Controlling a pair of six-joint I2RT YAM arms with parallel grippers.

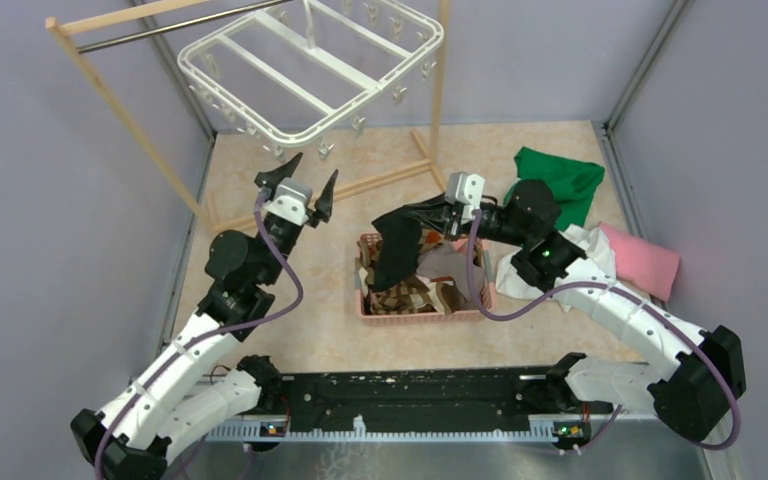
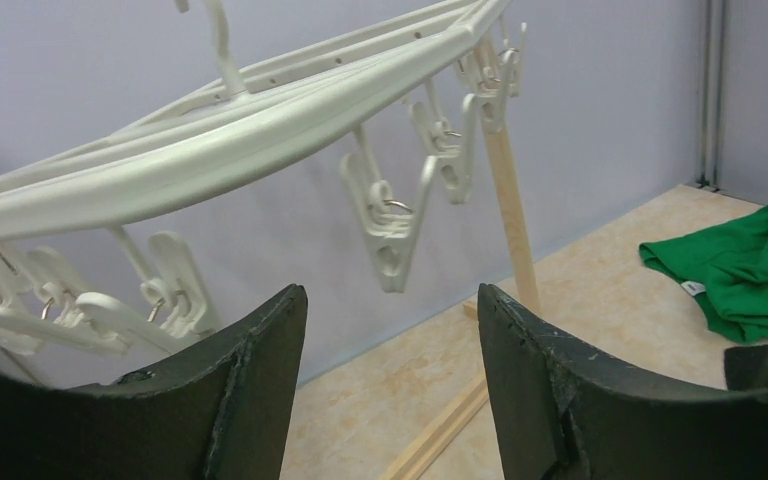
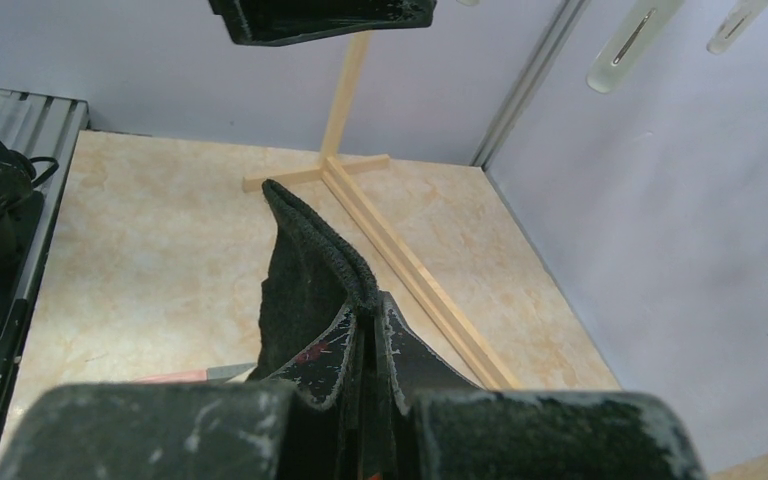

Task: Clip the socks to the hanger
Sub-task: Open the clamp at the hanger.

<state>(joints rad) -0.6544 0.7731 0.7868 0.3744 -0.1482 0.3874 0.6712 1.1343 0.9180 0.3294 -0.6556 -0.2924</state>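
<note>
Black sock (image 1: 398, 252) hanging from right gripper (image 1: 434, 214), centre of top view, above pink basket (image 1: 400, 316); jaws pinching one edge only. Hanger (image 2: 210, 140) sitting upper centre of top view, sock well apart from it. Left gripper (image 2: 390, 300) standing spread just below dangling clip (image 2: 395, 225), touching nothing.

Risks:
- thin pinch slipping during lift, sock dropping back into basket
- clip swinging away under push from left gripper
- limp sock folding, missing clip mouth
- arms crowding each other under frame

We see the beige tabletop (image 1: 330, 340) bearing a pink basket (image 1: 400, 318), green cloth (image 1: 560, 180), white cloth (image 1: 512, 280), pink cloth (image 1: 645, 260) and wooden rack (image 1: 380, 180).
</note>
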